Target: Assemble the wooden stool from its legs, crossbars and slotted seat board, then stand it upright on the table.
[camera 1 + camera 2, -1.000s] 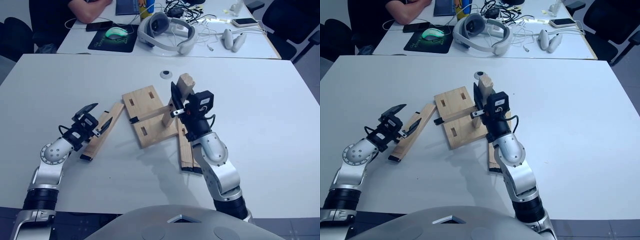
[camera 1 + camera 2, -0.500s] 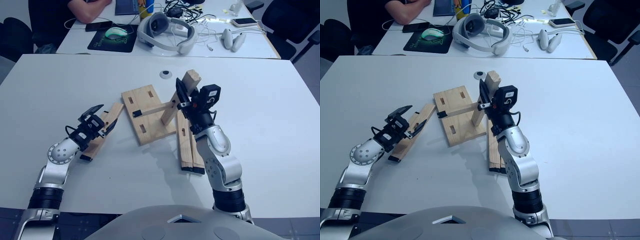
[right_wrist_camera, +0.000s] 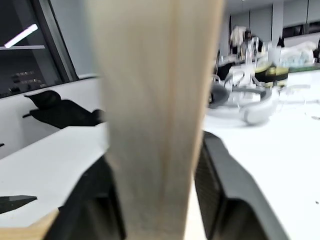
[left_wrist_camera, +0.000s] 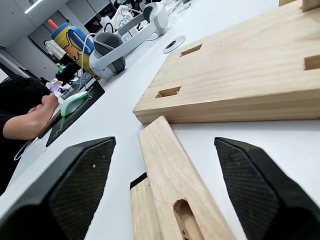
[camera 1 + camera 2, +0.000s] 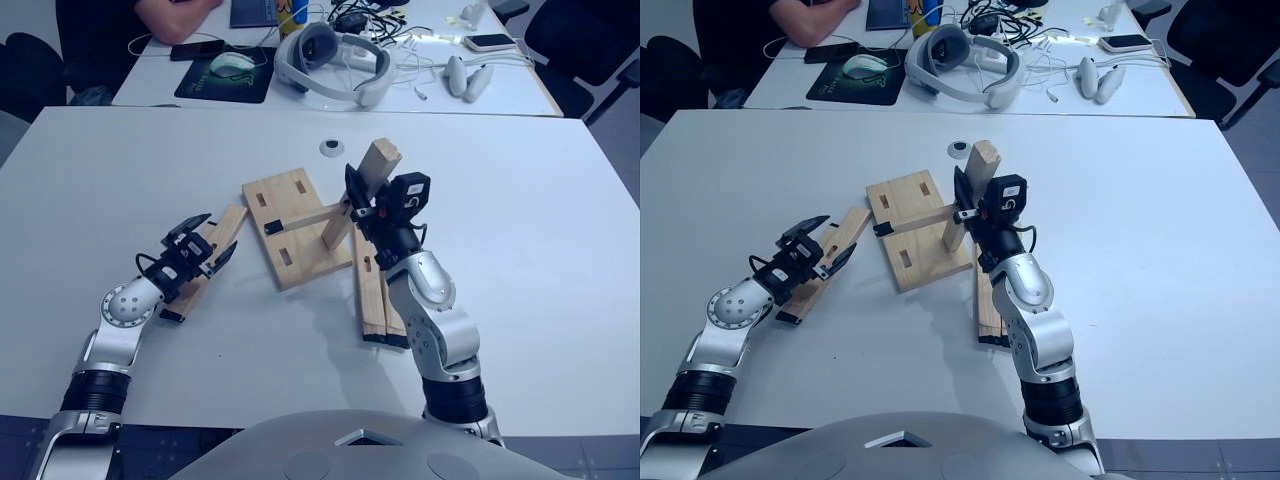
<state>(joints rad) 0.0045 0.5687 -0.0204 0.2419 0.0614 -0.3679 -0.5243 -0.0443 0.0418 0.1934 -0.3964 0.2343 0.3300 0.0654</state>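
I brought the left hand (image 5: 207,238) onto the loose leg (image 5: 231,219) left of the seat board (image 5: 290,228), fingers (image 4: 82,190) spread astride it, not gripping yet. Right hand (image 5: 360,198) loosened its fingers around the crossbar leg (image 5: 377,160) at the board's right edge.

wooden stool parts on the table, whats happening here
The robot is partway through the assembly. Its right gripper holds a tilted leg with a crossbar sticking out of it, at the edge of the slotted seat board. The left gripper hangs open around a second leg lying on the table.
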